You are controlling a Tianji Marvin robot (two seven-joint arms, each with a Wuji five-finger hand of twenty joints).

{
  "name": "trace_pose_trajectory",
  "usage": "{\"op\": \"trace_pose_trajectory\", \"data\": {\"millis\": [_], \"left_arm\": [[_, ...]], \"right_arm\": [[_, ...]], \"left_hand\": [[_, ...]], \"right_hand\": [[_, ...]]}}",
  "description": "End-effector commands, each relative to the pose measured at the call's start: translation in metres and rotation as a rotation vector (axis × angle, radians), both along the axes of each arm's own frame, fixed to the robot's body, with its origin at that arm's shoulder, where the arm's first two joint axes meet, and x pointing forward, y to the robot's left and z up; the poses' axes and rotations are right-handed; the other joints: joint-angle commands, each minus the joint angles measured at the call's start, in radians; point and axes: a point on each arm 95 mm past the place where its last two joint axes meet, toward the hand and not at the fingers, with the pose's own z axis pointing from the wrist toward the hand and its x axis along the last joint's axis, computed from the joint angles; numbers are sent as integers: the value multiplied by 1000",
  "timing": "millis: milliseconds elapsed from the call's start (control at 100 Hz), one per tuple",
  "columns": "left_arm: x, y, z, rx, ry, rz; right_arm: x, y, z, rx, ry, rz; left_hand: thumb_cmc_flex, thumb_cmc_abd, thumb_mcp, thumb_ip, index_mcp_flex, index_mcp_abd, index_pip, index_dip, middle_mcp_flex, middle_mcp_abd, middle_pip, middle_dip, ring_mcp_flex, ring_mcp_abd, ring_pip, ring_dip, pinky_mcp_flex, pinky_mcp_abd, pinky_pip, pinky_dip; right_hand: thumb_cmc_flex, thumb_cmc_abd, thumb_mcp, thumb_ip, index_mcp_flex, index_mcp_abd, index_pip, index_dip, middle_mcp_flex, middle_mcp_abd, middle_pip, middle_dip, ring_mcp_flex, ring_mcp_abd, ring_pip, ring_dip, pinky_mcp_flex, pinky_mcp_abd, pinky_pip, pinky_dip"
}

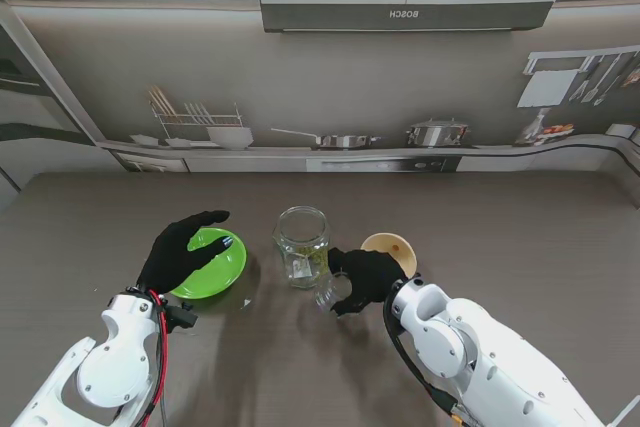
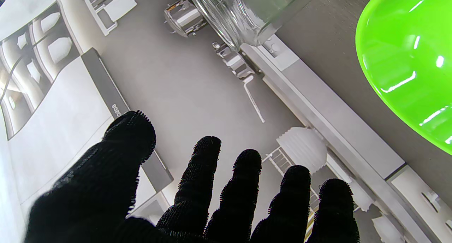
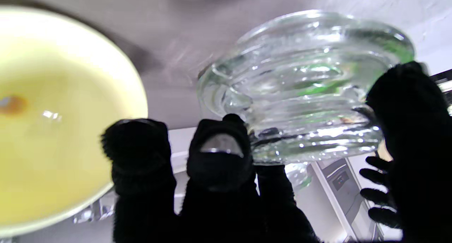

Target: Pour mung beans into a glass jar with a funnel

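An open glass jar (image 1: 301, 242) (image 2: 233, 13) stands upright mid-table. My right hand (image 1: 365, 275) (image 3: 219, 179) is just right of it and nearer to me, shut on a clear ridged glass piece (image 1: 332, 293) (image 3: 303, 94) that looks like the jar's lid, pinched between fingers and thumb. A cream-yellow funnel-shaped bowl (image 1: 390, 245) (image 3: 53, 130) sits right behind that hand. Left of the jar is a green bowl (image 1: 222, 272) (image 2: 406, 59). My left hand (image 1: 185, 250) (image 2: 197, 200) hovers open over its left rim, fingers spread. I cannot make out any beans.
A printed kitchen backdrop (image 1: 320, 137) rises along the table's far edge. A tiny white speck (image 1: 247, 302) lies on the brown table top (image 1: 520, 237) near the green bowl.
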Motion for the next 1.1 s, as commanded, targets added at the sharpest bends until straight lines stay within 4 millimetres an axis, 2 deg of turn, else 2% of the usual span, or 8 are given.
{"op": "trace_pose_trajectory", "data": {"millis": [0, 280, 490, 710, 1090], "left_arm": [[-1, -2, 2, -1, 5, -14], [0, -2, 2, -2, 7, -14], [-1, -2, 2, -3, 6, -12], [-1, 0, 2, -3, 4, -10], [-1, 1, 2, 4, 7, -9]], "right_arm": [[9, 9, 30, 17, -53, 1], [37, 23, 79, 34, -109, -58], [52, 38, 101, 33, -120, -59], [61, 47, 109, 21, -119, -54], [81, 59, 107, 19, -131, -53]], "left_hand": [[18, 31, -14, 27, 12, -11, 3, 4, 10, -2, -4, -2, 19, -6, -10, 0, -13, -21, -20, 12], [16, 30, -15, 27, 11, -13, 2, 4, 11, -5, -4, -2, 18, -7, -10, 0, -14, -21, -20, 12], [16, 32, -17, 27, 13, -15, 3, 5, 10, -7, -4, -2, 18, -7, -10, 0, -15, -22, -20, 12], [18, 31, -18, 27, 6, -16, 1, 4, 11, -7, -4, -2, 18, -8, -10, 0, -14, -24, -20, 12], [18, 30, -18, 27, 12, -13, 3, 5, 10, -5, -5, -2, 17, -7, -10, -1, -13, -23, -20, 12]], "right_hand": [[281, 174, 230, 91, 50, -61, 187, 57, 84, -168, 155, 25, 52, -52, 28, 20, 28, -29, 42, -7], [285, 176, 223, 94, 52, -62, 187, 52, 84, -168, 154, 25, 51, -52, 34, 24, 29, -25, 43, -5], [285, 178, 219, 96, 52, -63, 187, 51, 84, -167, 153, 25, 52, -49, 36, 25, 29, -24, 42, -5], [288, 181, 215, 97, 50, -64, 187, 50, 82, -168, 148, 24, 52, -54, 38, 26, 31, -30, 41, -5], [283, 182, 212, 99, 54, -76, 186, 43, 81, -170, 138, 23, 51, -45, 25, 19, 20, -20, 27, -7]]}}
